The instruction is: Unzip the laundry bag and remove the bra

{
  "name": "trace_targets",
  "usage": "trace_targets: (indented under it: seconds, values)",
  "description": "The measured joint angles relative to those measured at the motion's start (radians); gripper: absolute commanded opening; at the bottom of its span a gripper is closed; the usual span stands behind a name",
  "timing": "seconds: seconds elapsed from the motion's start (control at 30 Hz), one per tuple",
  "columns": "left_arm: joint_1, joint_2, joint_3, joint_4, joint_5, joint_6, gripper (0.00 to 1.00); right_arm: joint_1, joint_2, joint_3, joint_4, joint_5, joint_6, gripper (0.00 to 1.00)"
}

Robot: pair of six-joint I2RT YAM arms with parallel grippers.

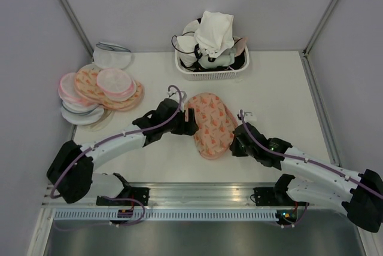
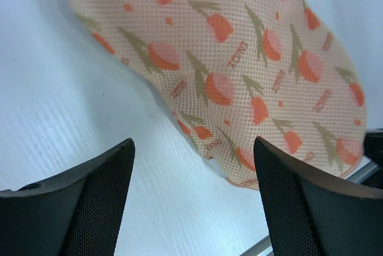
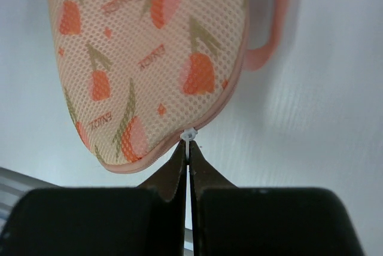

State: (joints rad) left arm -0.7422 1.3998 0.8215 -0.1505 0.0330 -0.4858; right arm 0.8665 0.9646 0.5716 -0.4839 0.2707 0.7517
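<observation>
Right gripper (image 3: 187, 148): its fingers are pressing together, pinching the small white zip pull (image 3: 189, 133) at their very tips. Just beyond it, the laundry bag (image 3: 143, 46) is partly lifted off the table (image 3: 323, 148). Left gripper (image 2: 192, 148) is standing wide open and empty, with the bag just ahead. The soft, light mesh is likely to drag unless pinned, so the pull is the hold. The bra is not showing.

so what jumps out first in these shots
The tulip-print peach laundry bag lies mid-table between both arms. The right end effector is pinched shut on the small white zip pull at the bag's rim, while the left end effector hangs open at its other side. A white basket heaped with garments sits at the far edge.
</observation>
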Motion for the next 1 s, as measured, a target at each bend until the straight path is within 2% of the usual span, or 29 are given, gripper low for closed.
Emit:
trace_targets:
  seconds: [0.07,0.2,0.27,0.4,0.6,0.8,1.0]
  values:
    - [0.000,-0.090,-0.043,-0.008,-0.053,-0.052,0.87,-0.001,0.007,-0.014,0.037,-0.050,-0.005,0.00]
    - [-0.006,-0.316,-0.177,-0.007,-0.112,-0.173,0.90,-0.002,0.082,-0.050,0.183,-0.271,-0.026,0.00]
    - [-0.013,-0.410,-0.243,-0.011,-0.112,-0.230,0.93,-0.001,0.161,-0.062,0.296,-0.414,-0.031,0.00]
    - [-0.031,-0.531,-0.358,-0.017,-0.086,-0.353,0.94,0.010,0.289,-0.067,0.469,-0.572,-0.031,0.00]
    - [-0.088,-0.589,-0.455,-0.011,-0.042,-0.542,0.96,0.015,0.441,-0.047,0.662,-0.668,-0.022,0.01]
    - [-0.147,-0.605,-0.513,0.024,-0.065,-0.702,0.95,0.027,0.551,0.009,0.793,-0.702,0.002,0.00]
    - [-0.158,-0.562,-0.534,0.077,-0.141,-0.789,0.88,0.058,0.566,0.032,0.840,-0.690,0.004,0.01]
